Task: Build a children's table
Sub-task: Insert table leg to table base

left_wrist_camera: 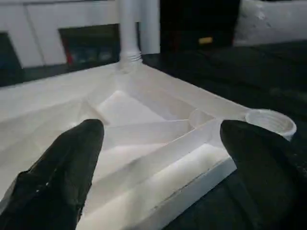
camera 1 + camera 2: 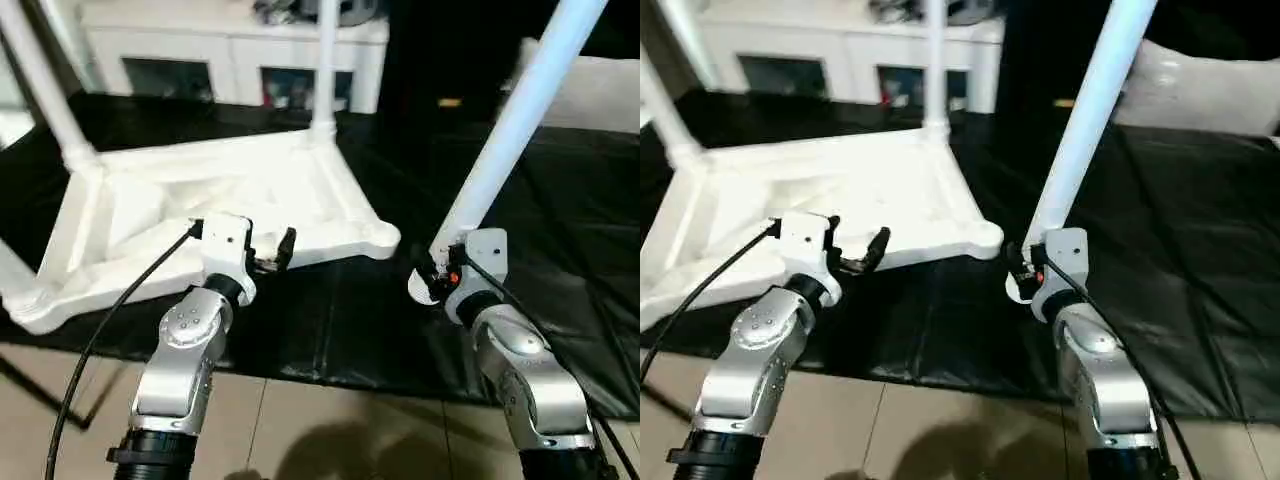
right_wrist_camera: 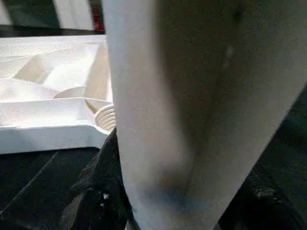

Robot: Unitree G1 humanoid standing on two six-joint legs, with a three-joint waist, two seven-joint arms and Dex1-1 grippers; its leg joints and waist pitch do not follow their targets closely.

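1. Two silver forearms rise from the near edge of the head views, over a strip of tan tiled floor [image 2: 330,420].
2. Left gripper [image 2: 268,252] hangs at the near edge of the upside-down table top [image 2: 230,195], its two black fingers [image 1: 62,167] spread wide with nothing between them. A black cable [image 2: 120,310] runs from its wrist down along the arm.
3. Right gripper [image 2: 432,275] has its fingers closed around the thick lower end of a loose white leg [image 2: 520,110]. That leg slants up and away to the robot's right, leaving the frame at the top.
4. Table top lies ribbed side up on a black sheet [image 2: 560,250] that covers a raised work table beyond the tiles.
5. Its near right corner carries a round threaded socket [image 1: 271,122] with nothing in it. The held leg's end sits near this corner but apart from it, with black sheet showing between them.
6. One leg [image 2: 325,60] stands upright in the far right corner socket. Another leg [image 2: 45,85] rises from the far left corner, leaning a little in the picture.
7. At the near left corner, part of a further white leg [image 2: 12,268] crosses the picture's edge; whether it is seated in its socket cannot be told.
8. Beyond the sheet stands a white cabinet [image 2: 230,50] with dark glass doors.
9. To the far right, past the held leg, lies a pale cushion-like shape [image 2: 1200,90]; its nature is unclear.
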